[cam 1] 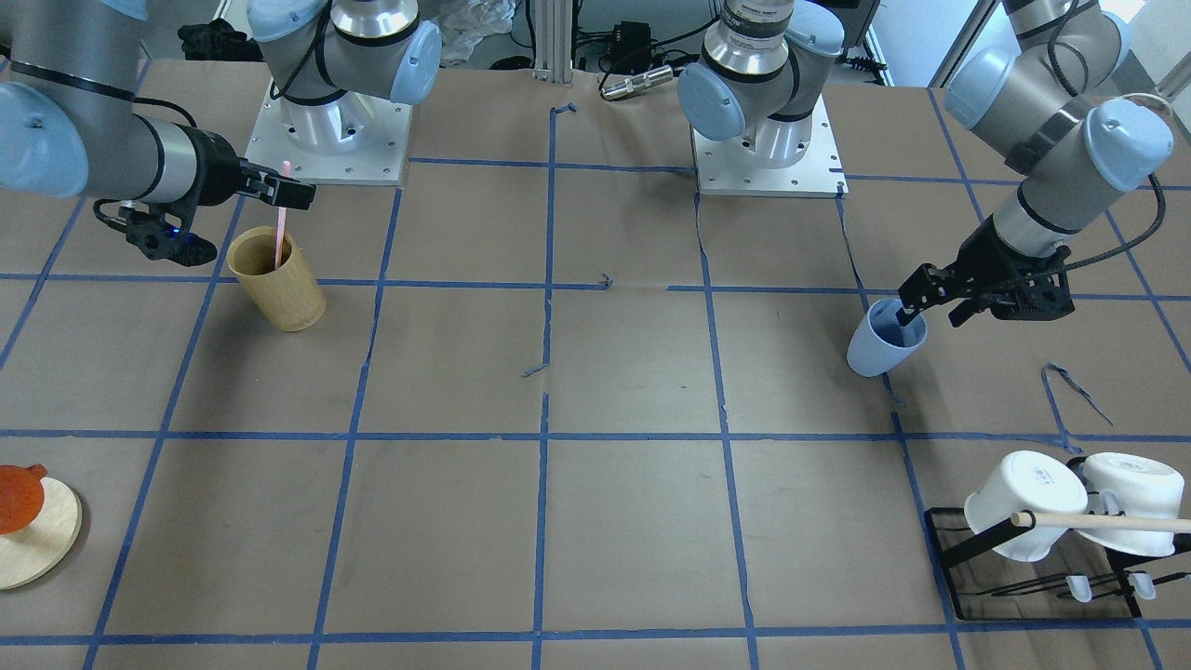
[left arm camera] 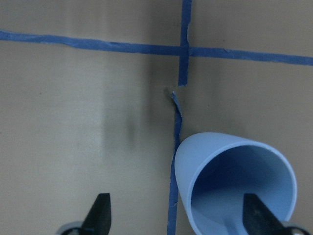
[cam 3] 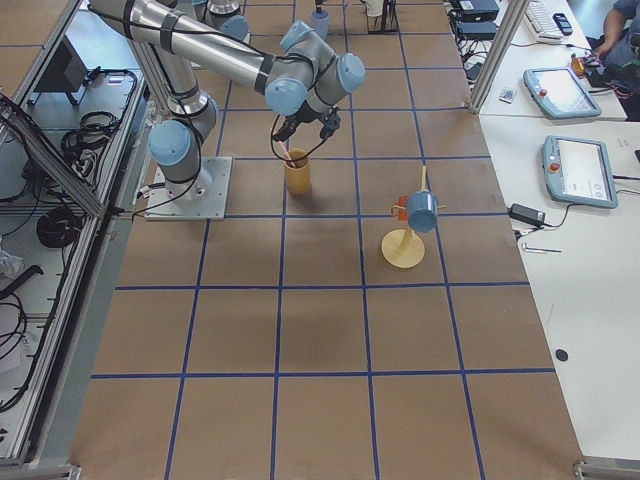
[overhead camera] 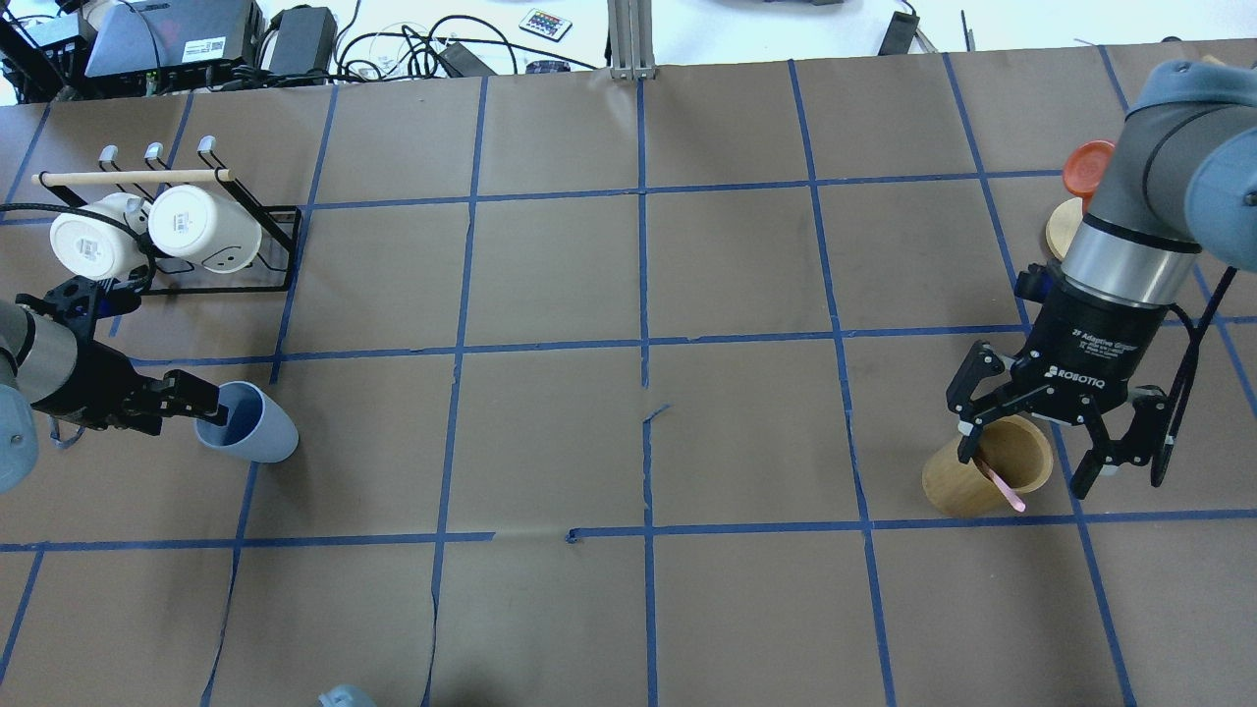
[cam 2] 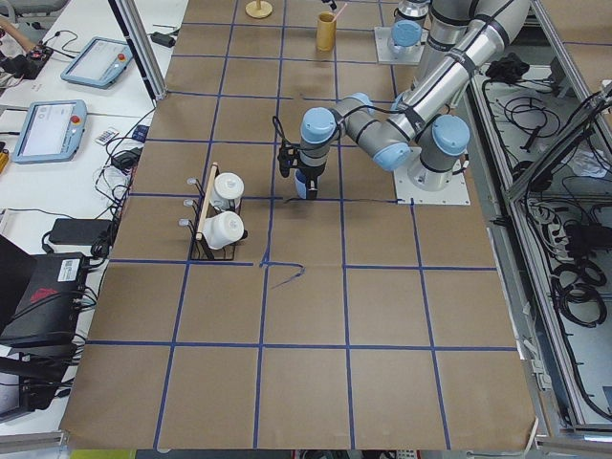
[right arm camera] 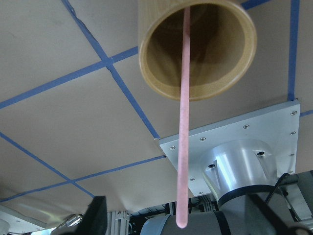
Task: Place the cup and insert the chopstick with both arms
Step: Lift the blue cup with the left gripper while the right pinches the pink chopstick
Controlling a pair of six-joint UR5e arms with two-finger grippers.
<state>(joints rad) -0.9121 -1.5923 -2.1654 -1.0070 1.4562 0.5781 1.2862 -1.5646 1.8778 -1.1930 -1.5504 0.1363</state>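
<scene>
The light-blue cup (cam 1: 879, 346) stands on the table on my left side; it also shows in the overhead view (overhead camera: 257, 429) and the left wrist view (left arm camera: 234, 181). My left gripper (cam 1: 910, 302) is open, with one finger inside the cup's mouth and the other outside its wall. The pale-pink chopstick (cam 1: 280, 223) leans inside the tan bamboo cup (cam 1: 277, 279) on my right side. My right gripper (overhead camera: 1026, 462) is open just above the bamboo cup. The chopstick's top end (right arm camera: 182, 161) rises between its spread fingers, and neither finger touches it.
A black rack (cam 1: 949, 544) at my left holds two white mugs (overhead camera: 201, 228) and a wooden dowel (cam 1: 1107, 522). A round wooden stand (cam 1: 42, 544) with an orange piece sits at my far right. Both arm bases (cam 1: 327, 140) stand at the table's back edge.
</scene>
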